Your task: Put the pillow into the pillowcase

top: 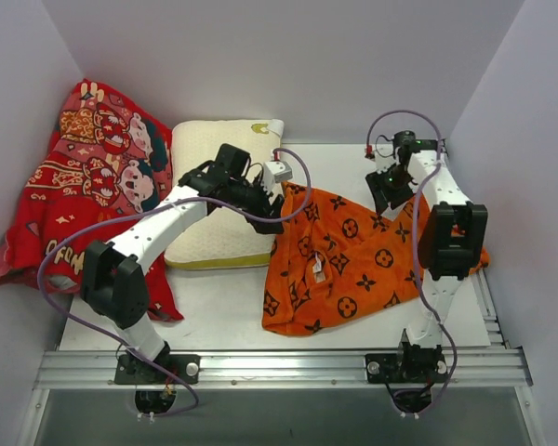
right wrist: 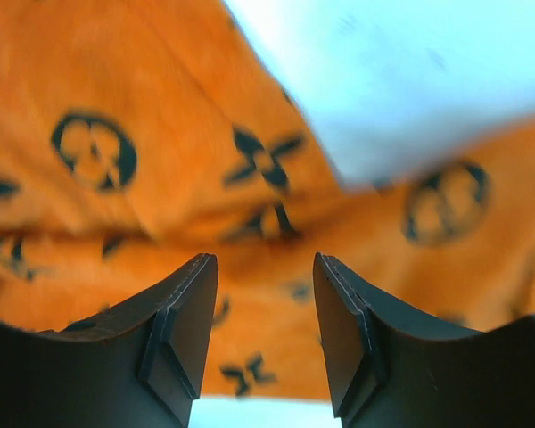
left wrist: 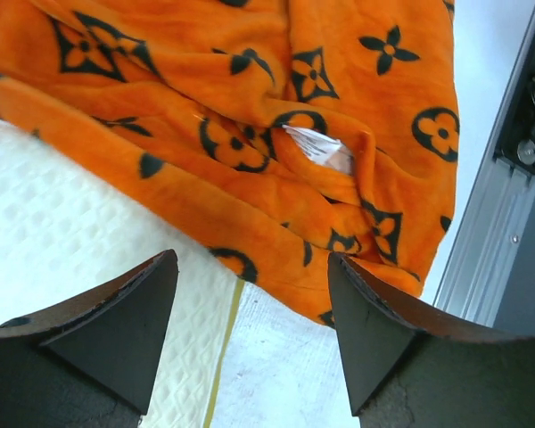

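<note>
The cream-white pillow (top: pixel 221 139) lies flat at the back of the table, with my left arm crossing over it. Its textured face (left wrist: pixel 62 241) and yellow-green edge band show in the left wrist view. The orange pillowcase (top: pixel 344 255) with black motifs lies crumpled to the pillow's right, its left edge touching the pillow, and a white label (left wrist: pixel 316 145) shows in a fold. My left gripper (top: pixel 274 221) hovers open over the seam between pillow and pillowcase (left wrist: pixel 250 107), holding nothing. My right gripper (top: pixel 388 198) stands open just above the middle of the pillowcase's (right wrist: pixel 160 187) far edge, also with nothing in it.
A red cartoon-printed cloth (top: pixel 84 186) is heaped at the left against the wall. White walls close in the back and both sides. A metal rail (top: pixel 279 364) runs along the near edge and another (left wrist: pixel 495 223) down the table's right side.
</note>
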Action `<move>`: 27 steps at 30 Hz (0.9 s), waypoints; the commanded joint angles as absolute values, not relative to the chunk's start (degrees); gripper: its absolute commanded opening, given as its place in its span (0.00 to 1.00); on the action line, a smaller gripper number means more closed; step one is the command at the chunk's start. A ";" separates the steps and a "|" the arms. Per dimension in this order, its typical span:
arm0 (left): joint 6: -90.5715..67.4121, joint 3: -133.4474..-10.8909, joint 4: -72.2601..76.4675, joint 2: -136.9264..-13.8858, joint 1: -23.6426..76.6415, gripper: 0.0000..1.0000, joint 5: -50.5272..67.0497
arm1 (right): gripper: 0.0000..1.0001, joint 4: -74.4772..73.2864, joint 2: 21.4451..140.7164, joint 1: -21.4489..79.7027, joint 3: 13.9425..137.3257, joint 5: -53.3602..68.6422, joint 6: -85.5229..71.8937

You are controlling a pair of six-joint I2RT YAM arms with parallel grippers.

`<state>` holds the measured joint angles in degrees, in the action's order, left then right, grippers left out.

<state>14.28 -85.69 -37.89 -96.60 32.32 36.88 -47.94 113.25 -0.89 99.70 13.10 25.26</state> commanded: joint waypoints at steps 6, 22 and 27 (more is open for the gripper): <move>11.42 -82.97 -31.47 -92.11 30.59 0.80 35.69 | 0.49 -46.49 123.84 0.27 100.91 6.16 23.90; 16.00 -117.48 -28.39 -127.59 39.10 0.84 23.03 | 0.34 -52.29 111.54 -14.76 86.49 1.58 30.58; 14.41 -131.73 -28.39 -141.65 40.34 0.85 22.94 | 0.34 -52.29 110.30 -19.33 79.90 2.90 30.94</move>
